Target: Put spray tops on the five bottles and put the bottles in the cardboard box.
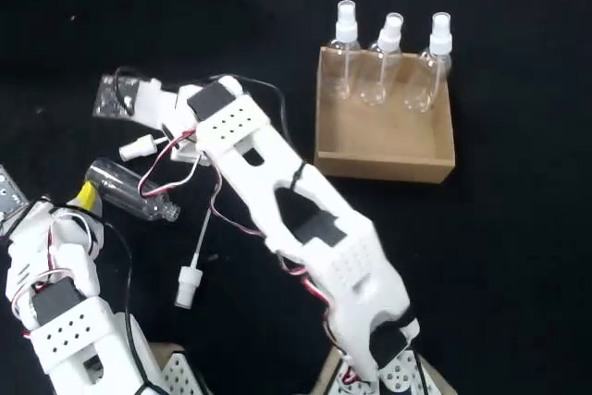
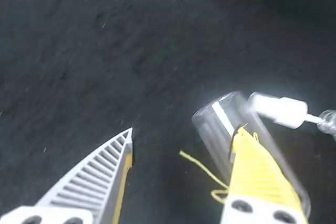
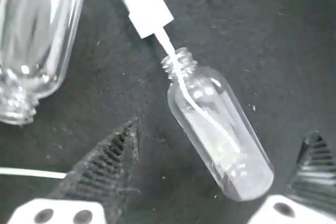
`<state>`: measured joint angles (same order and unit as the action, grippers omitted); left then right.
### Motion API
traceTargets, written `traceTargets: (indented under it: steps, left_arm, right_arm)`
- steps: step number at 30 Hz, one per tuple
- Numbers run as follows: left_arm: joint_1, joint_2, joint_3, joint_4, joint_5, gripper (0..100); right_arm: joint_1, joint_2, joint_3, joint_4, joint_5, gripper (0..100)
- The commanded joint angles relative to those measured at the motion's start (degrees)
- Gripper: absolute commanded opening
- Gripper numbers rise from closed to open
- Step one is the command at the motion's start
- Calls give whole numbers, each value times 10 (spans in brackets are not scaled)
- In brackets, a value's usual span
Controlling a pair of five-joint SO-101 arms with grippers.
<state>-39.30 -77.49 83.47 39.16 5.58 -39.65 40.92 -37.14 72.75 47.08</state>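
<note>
Treat the three capped bottles (image 1: 381, 67) as complete: they stand upright in the cardboard box (image 1: 384, 169), each with a spray top fitted. Two more bottles lie on the table (image 1: 499, 256), well apart from the box. The first, the part-capped bottle (image 3: 210, 103), lies on its side with the thin tube of its spray top (image 3: 142, 3) fed through the neck. The white head sits clear of the threads, so count this top as not yet seated. The right gripper (image 3: 223, 132) hangs over this bottle with its fingers spread wide, one on each side of the body and neither closed on it. The second, the open bottle (image 1: 134, 191), lies on its side with nothing in its neck. A loose spray top (image 1: 189, 284) lies near it on the table, apart from it. The left gripper (image 2: 184, 129) is at the base end of the open bottle with its fingers spread. Its yellow-faced finger (image 2: 257, 177) lies across the bottle wall, and you cannot tell whether it touches. Judge the task as a little over half done: two tops are left to seat and two bottles to box. The shiny square at the end of the right arm is its wrist camera board.
</note>
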Motion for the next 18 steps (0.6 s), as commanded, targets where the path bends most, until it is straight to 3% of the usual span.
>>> traceTargets:
  steps: [1,10,18]
  left_arm:
    - [-12,-3,-34,17,4,284]
    - [-1,-3,-31,18,4,284]
    - [2,-3,-30,18,4,284]
  right_arm:
    - [-4,22,-76,14,40,421]
    - [24,128,-207,17,55,421]
    - [25,194,-252,87,57,419]
